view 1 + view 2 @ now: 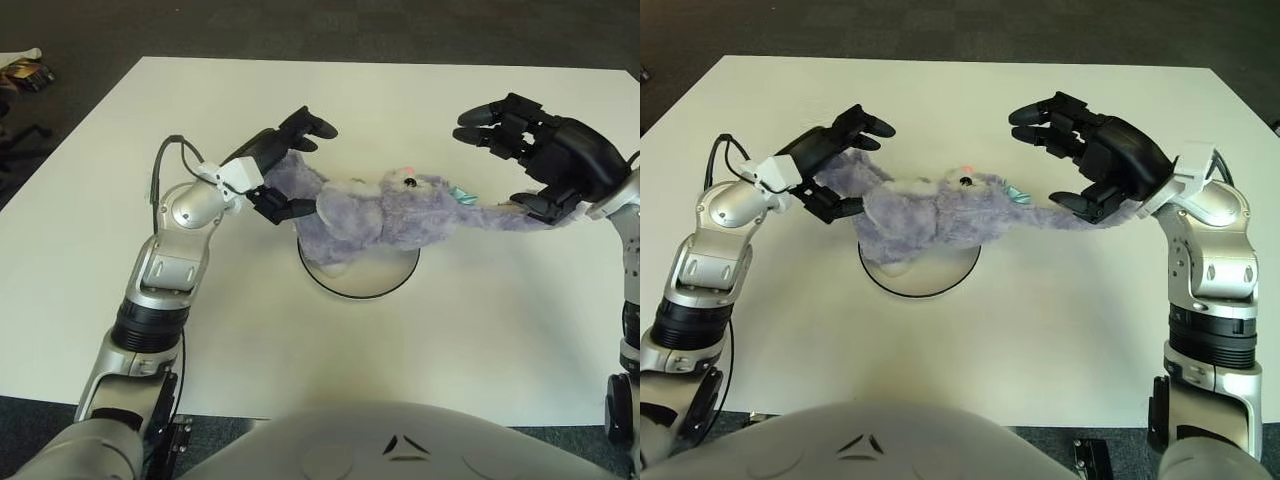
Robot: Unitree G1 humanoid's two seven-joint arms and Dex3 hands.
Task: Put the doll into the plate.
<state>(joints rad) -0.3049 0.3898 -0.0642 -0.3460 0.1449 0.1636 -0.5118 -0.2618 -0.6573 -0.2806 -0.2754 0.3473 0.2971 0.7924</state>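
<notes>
The doll (385,208) is shaggy grey-lilac plush, soft and matt, over the plate (358,272), which looks smooth and white with a thin dark rim. The table (300,330) under the plate is smooth, matt white. Both hands, left (275,170) and right (540,160), are black, slightly glossy plastic; the forearms behind them are brushed silver metal.

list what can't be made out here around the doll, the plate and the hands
- Plate: its far half is covered by the doll in both views, so contact there can't be judged.
- Left robot hand: the fingers stand open around the doll's limb, hiding its end.
- Right robot hand: whether the thumb touches the stretched limb can't be told.
- Right forearm: cut off by the left eye view's edge.
</notes>
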